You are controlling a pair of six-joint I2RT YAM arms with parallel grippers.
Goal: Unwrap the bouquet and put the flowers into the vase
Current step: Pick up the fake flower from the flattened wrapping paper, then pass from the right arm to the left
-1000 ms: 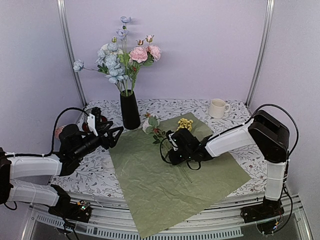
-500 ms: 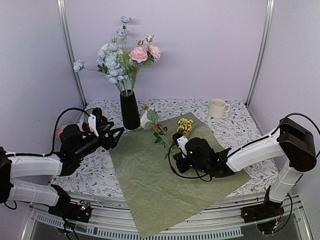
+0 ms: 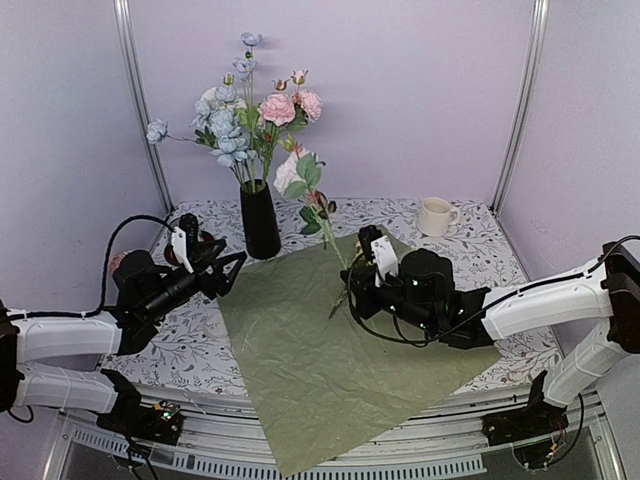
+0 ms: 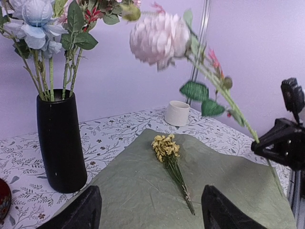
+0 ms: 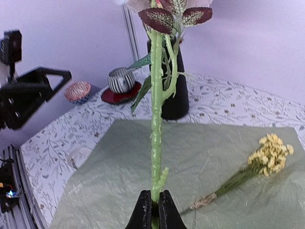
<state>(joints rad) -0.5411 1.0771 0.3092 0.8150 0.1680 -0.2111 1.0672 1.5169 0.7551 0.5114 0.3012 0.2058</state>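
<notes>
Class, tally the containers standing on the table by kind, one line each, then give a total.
Black vase: 1
White mug: 1
Striped cup: 1
Small patterned bowl: 1
Total: 4

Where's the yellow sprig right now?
Left wrist view: the yellow sprig lies flat on the green paper, right of the black vase, nearer than the white mug.

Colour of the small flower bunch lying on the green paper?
The small flower bunch is yellow, green-stemmed; clearest in left wrist view.
</notes>
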